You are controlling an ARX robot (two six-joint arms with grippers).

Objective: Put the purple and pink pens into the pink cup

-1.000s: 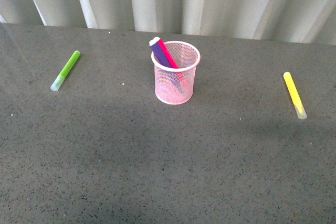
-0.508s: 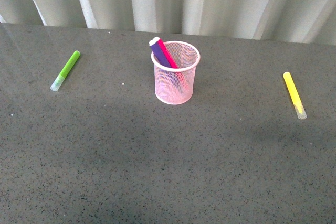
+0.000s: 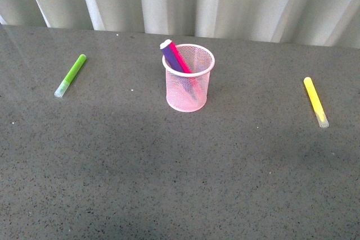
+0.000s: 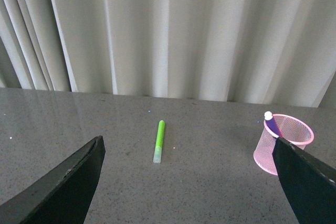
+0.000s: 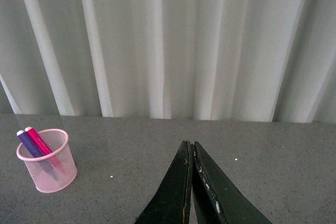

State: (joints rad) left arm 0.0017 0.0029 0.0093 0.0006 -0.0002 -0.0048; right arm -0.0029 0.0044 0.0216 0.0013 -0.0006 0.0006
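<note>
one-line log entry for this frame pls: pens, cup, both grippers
purple pen: in pink cup, leaning | pink pen: in cup, leaning | left gripper: open, empty | right gripper: shut, empty | green marker, yellow marker: on table

Left pincer (image 4: pixel 186 182) spread wide, right pincer (image 5: pixel 192 182) closed, both empty.

A dark grey speckled table (image 3: pixel 169 167) fills the foreground. Behind its far edge hangs a pale pleated curtain (image 3: pixel 236 1), evenly lit.
</note>
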